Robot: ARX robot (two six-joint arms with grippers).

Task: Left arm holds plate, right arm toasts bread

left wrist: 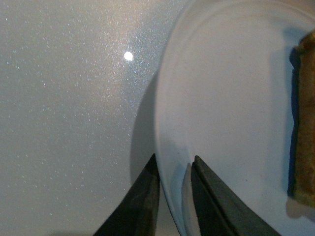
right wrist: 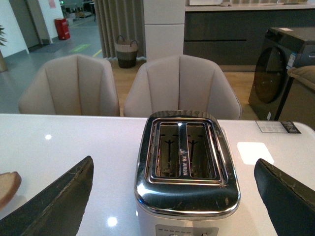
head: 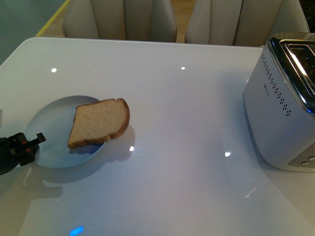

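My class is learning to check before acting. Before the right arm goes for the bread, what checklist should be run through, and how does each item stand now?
1. Left gripper on the plate: its jaws straddle the rim, but whether they clamp it firmly: cannot tell.
2. Bread lies on the plate, one end overhanging the rim, nothing on top of it: ok.
3. Right gripper empty, jaws wide apart: ok.
4. Toaster upright, both slots empty: ok.
5. Right gripper lined up with the bread: not ok; it hovers by the toaster, with the bread off to one side.
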